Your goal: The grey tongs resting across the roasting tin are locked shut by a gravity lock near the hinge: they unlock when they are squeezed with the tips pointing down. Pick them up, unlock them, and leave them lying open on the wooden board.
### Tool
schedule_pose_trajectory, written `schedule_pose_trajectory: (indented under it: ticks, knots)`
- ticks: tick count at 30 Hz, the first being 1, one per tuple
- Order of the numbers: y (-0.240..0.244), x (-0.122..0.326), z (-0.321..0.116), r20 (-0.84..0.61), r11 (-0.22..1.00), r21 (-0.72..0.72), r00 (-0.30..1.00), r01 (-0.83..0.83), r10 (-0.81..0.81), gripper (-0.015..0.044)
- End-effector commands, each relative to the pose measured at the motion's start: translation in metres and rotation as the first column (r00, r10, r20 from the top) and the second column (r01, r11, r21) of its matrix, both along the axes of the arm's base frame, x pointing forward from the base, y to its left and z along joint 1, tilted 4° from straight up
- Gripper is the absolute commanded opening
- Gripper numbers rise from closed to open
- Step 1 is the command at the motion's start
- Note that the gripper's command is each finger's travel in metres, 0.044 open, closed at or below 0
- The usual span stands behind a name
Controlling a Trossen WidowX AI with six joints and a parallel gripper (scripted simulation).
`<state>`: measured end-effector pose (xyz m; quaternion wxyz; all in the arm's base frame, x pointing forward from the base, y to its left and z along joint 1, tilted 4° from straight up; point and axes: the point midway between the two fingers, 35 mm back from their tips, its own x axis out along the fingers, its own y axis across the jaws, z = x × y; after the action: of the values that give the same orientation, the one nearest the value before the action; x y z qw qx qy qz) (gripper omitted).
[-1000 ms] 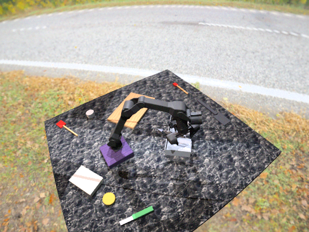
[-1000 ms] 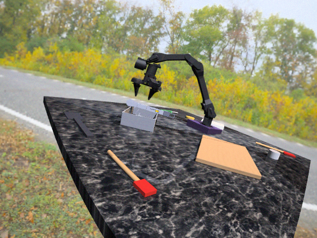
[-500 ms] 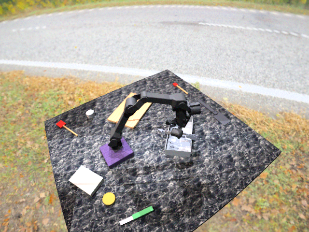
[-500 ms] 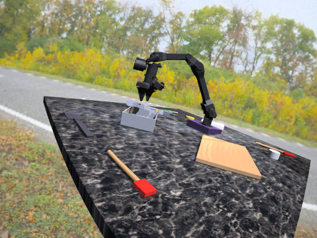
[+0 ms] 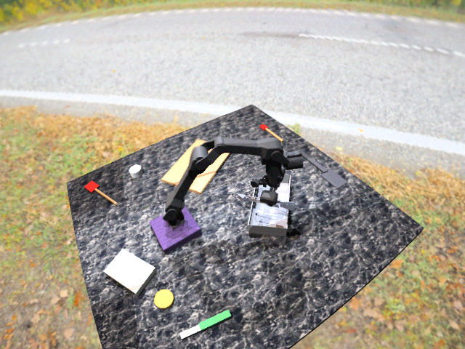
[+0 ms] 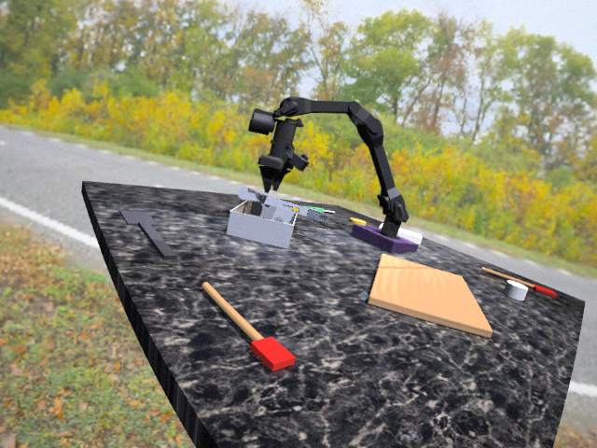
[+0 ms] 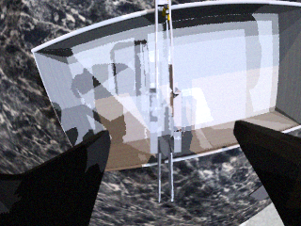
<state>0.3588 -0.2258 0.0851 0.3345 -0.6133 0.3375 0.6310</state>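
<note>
The grey tongs (image 5: 245, 197) (image 6: 284, 203) (image 7: 159, 178) lie across the roasting tin (image 5: 267, 231) (image 6: 260, 231) (image 7: 51, 88), with both ends past its rims. Their two arms are close together and nearly parallel, with a yellow piece near one end. My gripper (image 6: 271, 189) (image 7: 173, 132) is open and empty, pointing down just above the tongs. In the wrist view the tongs run between the two fingers, with free space on both sides. In the top view the arm hides part of the tongs. The wooden board (image 5: 175, 174) (image 6: 423, 294) lies flat with nothing on it.
A dark grey flat tool (image 5: 333, 179) (image 6: 157, 238) lies beyond the tin. Red-headed tools (image 5: 91, 186) (image 6: 272, 353) and a white cylinder (image 5: 135, 171) (image 6: 516, 290) lie about the board. A white block (image 5: 129, 270), yellow disc (image 5: 163, 298) and green-white bar (image 5: 214, 320) lie on the base side.
</note>
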Motion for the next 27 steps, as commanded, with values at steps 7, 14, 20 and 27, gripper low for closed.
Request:
schedule_pose_trajectory:
  ticks: [7,14,20,27]
  knots:
    - [-0.001,0.002,-0.012,-0.008,1.0,0.002,1.0,-0.004,0.004,0.044]
    - [-0.001,0.002,-0.023,-0.008,1.0,0.002,1.0,-0.004,0.004,0.044]
    - [-0.001,0.002,-0.033,-0.008,1.0,0.002,1.0,-0.004,0.004,0.044]
    - [-0.001,0.001,-0.045,-0.008,1.0,0.002,1.0,-0.004,0.004,0.044]
